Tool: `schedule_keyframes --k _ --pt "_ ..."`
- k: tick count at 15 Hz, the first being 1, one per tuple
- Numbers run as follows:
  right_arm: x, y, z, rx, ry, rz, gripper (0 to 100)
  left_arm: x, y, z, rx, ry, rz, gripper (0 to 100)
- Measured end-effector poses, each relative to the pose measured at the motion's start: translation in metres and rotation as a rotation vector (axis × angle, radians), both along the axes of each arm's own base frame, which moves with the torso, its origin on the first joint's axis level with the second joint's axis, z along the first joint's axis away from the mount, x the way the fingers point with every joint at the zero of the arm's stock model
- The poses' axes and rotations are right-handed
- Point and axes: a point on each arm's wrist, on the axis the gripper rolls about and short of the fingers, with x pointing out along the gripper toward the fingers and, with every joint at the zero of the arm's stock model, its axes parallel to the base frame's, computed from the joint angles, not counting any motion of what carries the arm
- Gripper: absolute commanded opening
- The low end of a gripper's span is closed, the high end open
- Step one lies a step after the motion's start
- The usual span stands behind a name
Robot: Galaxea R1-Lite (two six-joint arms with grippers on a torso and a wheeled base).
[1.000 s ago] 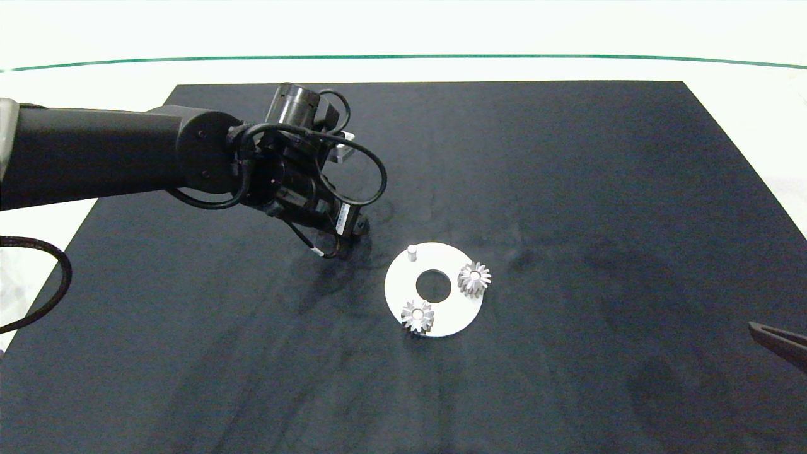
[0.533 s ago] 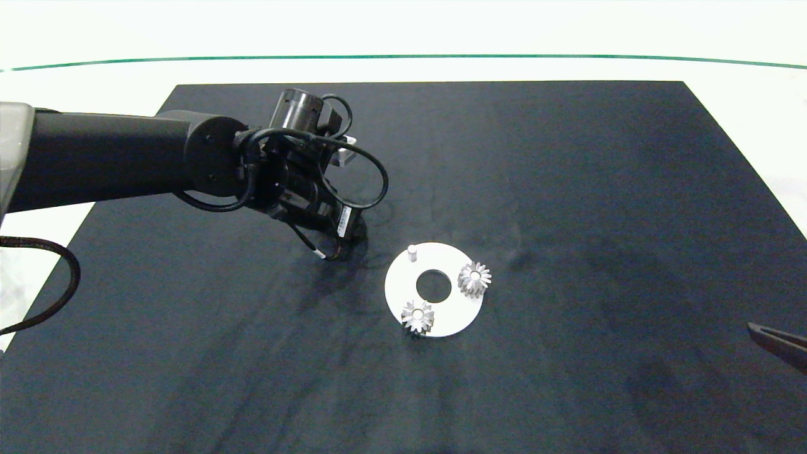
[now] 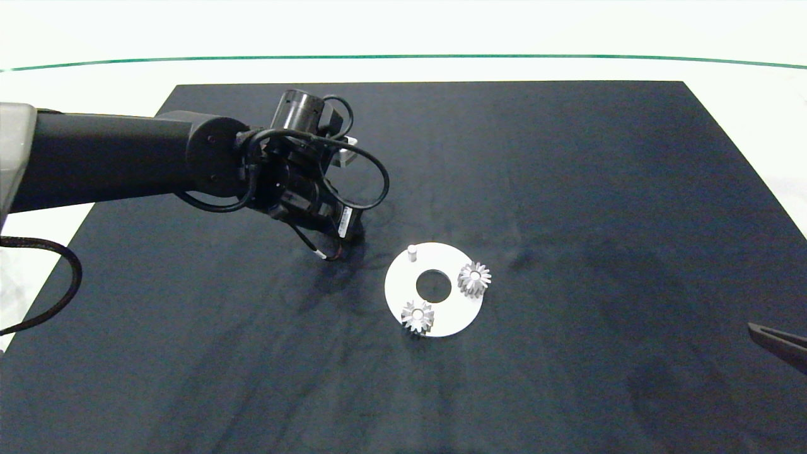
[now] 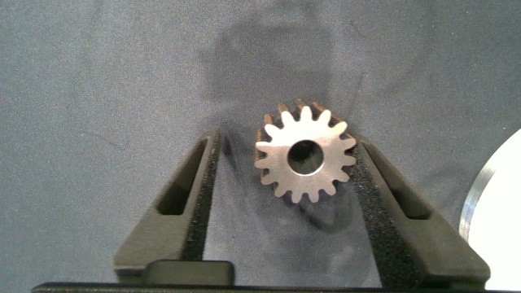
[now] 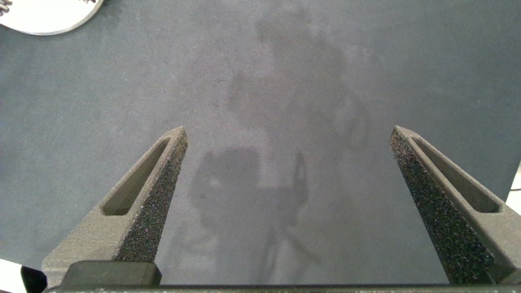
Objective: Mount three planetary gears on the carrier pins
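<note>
Gear: small, stiff metal, likely slippery; best pinched across its teeth.
Left hand: beside the disc, fingers straddling the gear, not clenched.
Right hand: spread, idle.

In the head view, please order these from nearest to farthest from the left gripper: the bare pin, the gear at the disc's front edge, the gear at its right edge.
From the left gripper:
1. Bare pin, on the disc's back-left side.
2. Front-edge gear, lower on the disc.
3. Right-edge gear, on the far side.
</note>
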Motion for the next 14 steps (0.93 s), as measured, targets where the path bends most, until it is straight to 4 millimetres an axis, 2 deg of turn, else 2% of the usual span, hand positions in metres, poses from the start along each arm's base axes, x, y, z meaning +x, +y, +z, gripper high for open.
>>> schedule_keyframes --k 14 --pt "0.0 0.0 0.0001 0.001 -0.001 0.0 100 -0.004 -0.0033 -0.0033 0.01 0.012 -0.009 27"
